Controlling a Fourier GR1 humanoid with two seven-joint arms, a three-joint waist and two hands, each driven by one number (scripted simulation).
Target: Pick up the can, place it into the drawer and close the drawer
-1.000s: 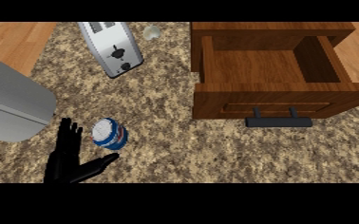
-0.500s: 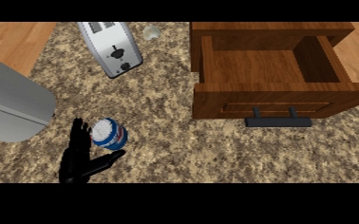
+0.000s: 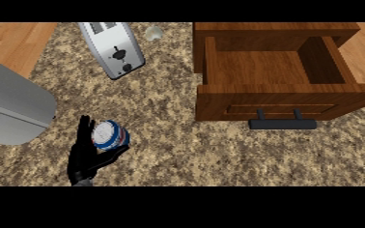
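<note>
The can (image 3: pixel 110 135), white with blue and red bands, stands on the speckled counter at the lower left. My left hand (image 3: pixel 83 160) comes up from the lower edge beside it. Its fingers (image 3: pixel 85 127) lie along the can's left side and the thumb (image 3: pixel 114 153) curls under the can's near right side, so the can is between them. The wooden drawer (image 3: pixel 274 94) is pulled open at the right, its inside bare, with a black handle (image 3: pixel 282 123) at the front. My right hand does not show.
A silver toaster (image 3: pixel 112 48) lies at the top left, with a small pale round object (image 3: pixel 154 33) next to it. A grey rounded appliance (image 3: pixel 21 106) fills the left edge. Open counter (image 3: pixel 171 145) lies between the can and the drawer.
My left hand has slid right against the can, and its thumb has come in under the can's near side. The can and the drawer have stayed in place.
</note>
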